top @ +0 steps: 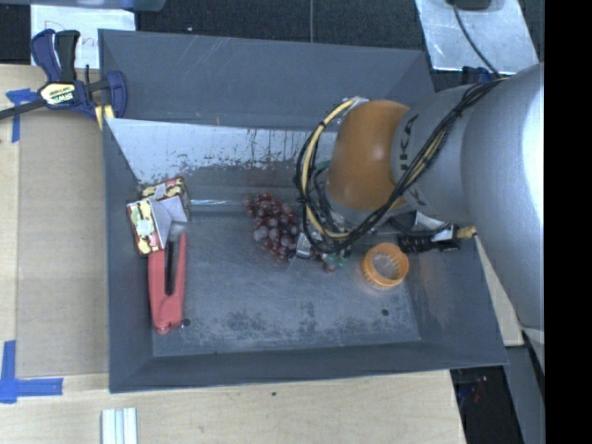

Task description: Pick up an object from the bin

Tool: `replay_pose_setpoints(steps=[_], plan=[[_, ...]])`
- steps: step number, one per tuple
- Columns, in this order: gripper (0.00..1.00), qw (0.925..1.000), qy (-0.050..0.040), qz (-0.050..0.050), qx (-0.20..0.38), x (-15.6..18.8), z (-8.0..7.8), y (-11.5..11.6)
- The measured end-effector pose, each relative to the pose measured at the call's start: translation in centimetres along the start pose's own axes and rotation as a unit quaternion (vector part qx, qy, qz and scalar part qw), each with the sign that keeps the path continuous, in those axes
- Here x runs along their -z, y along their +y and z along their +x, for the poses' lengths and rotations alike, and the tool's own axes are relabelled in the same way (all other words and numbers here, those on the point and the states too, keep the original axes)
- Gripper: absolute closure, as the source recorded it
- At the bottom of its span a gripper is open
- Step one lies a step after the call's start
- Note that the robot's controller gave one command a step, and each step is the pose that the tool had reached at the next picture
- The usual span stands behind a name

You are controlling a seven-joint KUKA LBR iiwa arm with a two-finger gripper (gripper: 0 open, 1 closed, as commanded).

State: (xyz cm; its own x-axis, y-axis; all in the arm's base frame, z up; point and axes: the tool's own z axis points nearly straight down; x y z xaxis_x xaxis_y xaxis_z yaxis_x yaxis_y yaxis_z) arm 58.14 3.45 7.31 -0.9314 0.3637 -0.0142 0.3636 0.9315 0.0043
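Grapes [269, 220], a small bunch of dark red ones, lie near the middle of the grey bin [277, 333], a little toward its far wall. The bunch runs from upper left to lower right, and its lower right end goes under the tip of the arm [481, 165], which reaches in from the right. The jaws sit at that end of the bunch, below the orange cover [365, 165] on the wrist. The cover and a loop of yellow and black cables [317, 160] hide most of them. I cannot tell whether the jaws are wide or narrow, nor whether any grape is between them. What shows is that the right end of the bunch meets the bits of metal at the arm's tip, while the rest of the bunch lies clear to the left of it.

An orange roll of tape [385, 266] lies flat on the bin floor just right of the arm's tip, apart from the grapes. Well away on the left side lies a red-handled tool [168, 289], set lengthwise, with a small printed packet [143, 222] touching its upper end.
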Motion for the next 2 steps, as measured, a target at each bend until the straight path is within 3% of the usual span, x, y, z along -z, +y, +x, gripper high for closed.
replay_pose_setpoints(steps=[2], plan=[[1.0, 1.0, -0.0002, 0.0, 0.001, 2.8, 0.0, 0.0]])
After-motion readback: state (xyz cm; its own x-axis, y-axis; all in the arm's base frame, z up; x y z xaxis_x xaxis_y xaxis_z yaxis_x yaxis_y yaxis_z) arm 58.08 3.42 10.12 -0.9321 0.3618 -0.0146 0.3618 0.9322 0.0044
